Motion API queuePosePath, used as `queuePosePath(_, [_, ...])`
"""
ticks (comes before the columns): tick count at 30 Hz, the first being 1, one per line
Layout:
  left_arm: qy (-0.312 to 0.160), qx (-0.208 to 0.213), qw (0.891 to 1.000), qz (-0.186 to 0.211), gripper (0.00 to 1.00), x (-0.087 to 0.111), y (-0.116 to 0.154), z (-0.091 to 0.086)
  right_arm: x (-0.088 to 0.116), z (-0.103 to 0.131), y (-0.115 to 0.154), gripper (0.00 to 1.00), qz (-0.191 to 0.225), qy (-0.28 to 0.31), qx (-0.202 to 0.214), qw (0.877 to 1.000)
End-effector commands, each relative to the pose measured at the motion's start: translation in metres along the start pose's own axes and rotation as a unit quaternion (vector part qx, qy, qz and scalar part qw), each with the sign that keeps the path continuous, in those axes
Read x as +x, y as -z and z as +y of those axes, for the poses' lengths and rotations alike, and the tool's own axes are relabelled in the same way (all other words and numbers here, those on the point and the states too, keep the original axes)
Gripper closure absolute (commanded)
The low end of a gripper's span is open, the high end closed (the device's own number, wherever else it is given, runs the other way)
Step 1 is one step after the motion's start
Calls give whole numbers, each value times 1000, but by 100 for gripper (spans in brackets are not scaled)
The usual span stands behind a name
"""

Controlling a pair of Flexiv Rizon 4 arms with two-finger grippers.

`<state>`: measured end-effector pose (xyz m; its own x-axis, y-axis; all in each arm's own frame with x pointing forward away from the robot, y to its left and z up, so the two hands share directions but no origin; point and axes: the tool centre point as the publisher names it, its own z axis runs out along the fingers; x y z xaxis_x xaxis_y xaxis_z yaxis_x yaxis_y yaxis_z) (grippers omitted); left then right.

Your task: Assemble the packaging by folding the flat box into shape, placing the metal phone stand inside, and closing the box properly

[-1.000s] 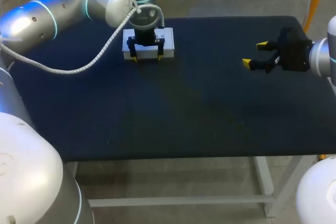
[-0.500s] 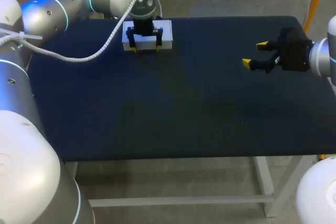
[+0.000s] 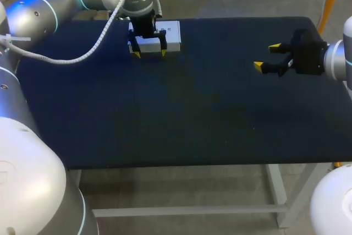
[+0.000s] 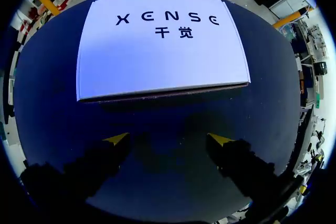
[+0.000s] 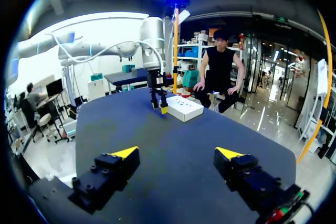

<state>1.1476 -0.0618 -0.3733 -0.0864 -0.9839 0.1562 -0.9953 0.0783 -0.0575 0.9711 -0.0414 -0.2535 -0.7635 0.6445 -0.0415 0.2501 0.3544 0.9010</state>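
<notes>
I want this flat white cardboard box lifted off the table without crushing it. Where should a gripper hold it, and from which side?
Probably from above, fingers on its two long edges: the flat white cardboard box lies closed on the dark blue table, so only its thin side walls offer opposing faces. The open left gripper is nearest.

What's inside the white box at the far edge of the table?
The white box shows only its closed top, which hides whatever is inside. No phone stand is visible anywhere. The left gripper hangs open just short of it.
</notes>
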Motion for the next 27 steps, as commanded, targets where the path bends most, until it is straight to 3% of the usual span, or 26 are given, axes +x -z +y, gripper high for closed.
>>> queuePosePath(1, [-7, 152, 988, 18, 0, -12, 31, 84, 0, -1, 1, 0, 1, 1, -3, 1000])
queuePosePath(10, [-32, 211, 976, 52, 0, -21, 46, 134, 0, -1, 1, 0, 1, 1, -3, 1000])
queuePosePath(20, [-78, 263, 954, 118, 0, -36, 52, 167, 0, -1, 1, 0, 1, 1, -3, 1000])
queuePosePath(27, [-116, 269, 941, 169, 0, -40, 59, 179, 0, -1, 1, 0, 1, 1, -3, 1000])
